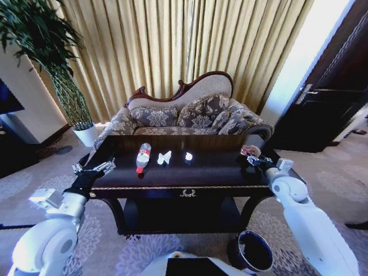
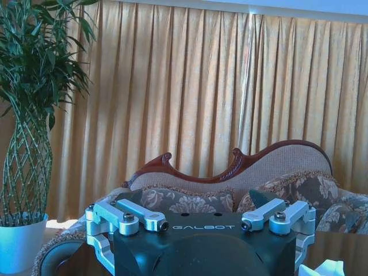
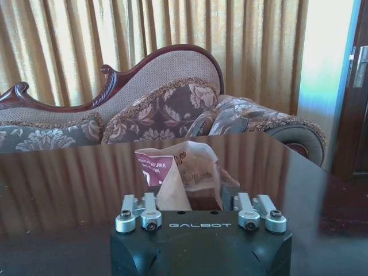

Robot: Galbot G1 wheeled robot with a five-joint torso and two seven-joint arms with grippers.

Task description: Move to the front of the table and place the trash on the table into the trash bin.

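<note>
Right wrist view gives you the right pincer (image 3: 198, 198) closing on the snack packet (image 3: 178, 172), head view adds the bottle (image 1: 142, 157) mid-counter (image 1: 218, 172), left pincer (image 1: 95, 168) wide at frame left.

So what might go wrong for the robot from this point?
The right gripper sits at the snack packet near the table's right edge; the crumpled packet looks light and could slip out or get pushed along the glossy top. The trash bin stands low by the table's front leg, so a drop might miss its opening. The bottle lies on its side, so a nudge from the left gripper might roll it.
</note>
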